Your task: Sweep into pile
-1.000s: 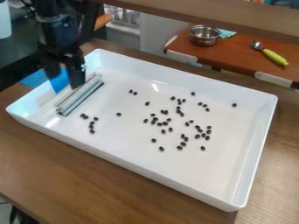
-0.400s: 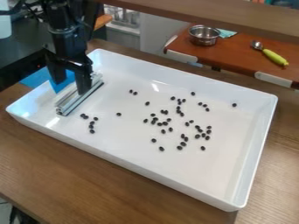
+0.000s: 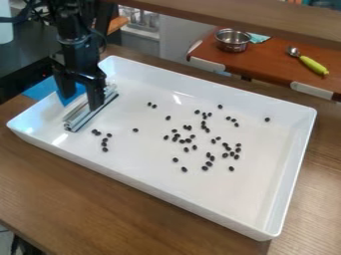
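Tray (image 3: 266, 177) — glossy wht plastic; smooth

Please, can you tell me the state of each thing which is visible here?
Gripper: open, at the silver bar.
Silver bar: lying in the tray.
Black pieces: scattered, not piled.
White tray: upright, uncovered.
Metal pot: upright, without lid.
Green-handled spoon: lying down.

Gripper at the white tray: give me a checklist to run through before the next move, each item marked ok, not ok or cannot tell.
1. Gripper fingers apart: ok.
2. Metal bar lying inside the tray: ok.
3. Gripper positioned at the bar: ok, it is over the bar's far part.
4. Fingertips touching the bar: cannot tell.
5. Small dark pieces in one pile: not ok, they are scattered across the tray floor.
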You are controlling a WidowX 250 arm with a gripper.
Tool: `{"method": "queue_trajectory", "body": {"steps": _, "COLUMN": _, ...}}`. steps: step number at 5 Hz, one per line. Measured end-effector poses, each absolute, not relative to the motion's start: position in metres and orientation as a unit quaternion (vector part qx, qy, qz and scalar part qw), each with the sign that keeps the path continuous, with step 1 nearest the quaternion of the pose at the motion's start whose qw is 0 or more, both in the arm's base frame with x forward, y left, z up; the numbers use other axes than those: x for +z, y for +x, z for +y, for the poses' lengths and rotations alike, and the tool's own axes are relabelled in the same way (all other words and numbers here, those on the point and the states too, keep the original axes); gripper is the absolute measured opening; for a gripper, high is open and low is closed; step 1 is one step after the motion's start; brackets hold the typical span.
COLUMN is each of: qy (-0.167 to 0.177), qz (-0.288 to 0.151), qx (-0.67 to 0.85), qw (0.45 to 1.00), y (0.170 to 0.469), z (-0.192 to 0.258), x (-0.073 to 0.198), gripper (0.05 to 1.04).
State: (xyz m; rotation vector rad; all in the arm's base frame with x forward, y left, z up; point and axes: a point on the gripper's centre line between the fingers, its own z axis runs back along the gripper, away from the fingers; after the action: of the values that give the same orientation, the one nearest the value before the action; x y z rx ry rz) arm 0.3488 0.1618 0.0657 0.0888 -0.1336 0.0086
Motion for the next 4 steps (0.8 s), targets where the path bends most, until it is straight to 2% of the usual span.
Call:
{"method": "queue_trajectory", "body": {"steps": 1, "qy": 0.048, "qz": -0.068, "qx": 0.004, "qw": 0.996, "y": 0.35, "z": 0.163, "x": 0.065, "gripper": 0.948}}
{"method": "queue_trajectory", "body": {"steps": 3, "qy": 0.064, "qz": -0.061, "qx": 0.004, "qw": 0.996, "y": 0.346, "z": 0.163, "x": 0.056, "gripper": 0.364}}
{"method": "queue_trajectory", "body": {"steps": 4, "qy": 0.073, "qz": -0.06, "qx": -0.006, "qw": 0.995, "y": 0.343, "z": 0.151, "x": 0.053, "gripper": 0.33}}
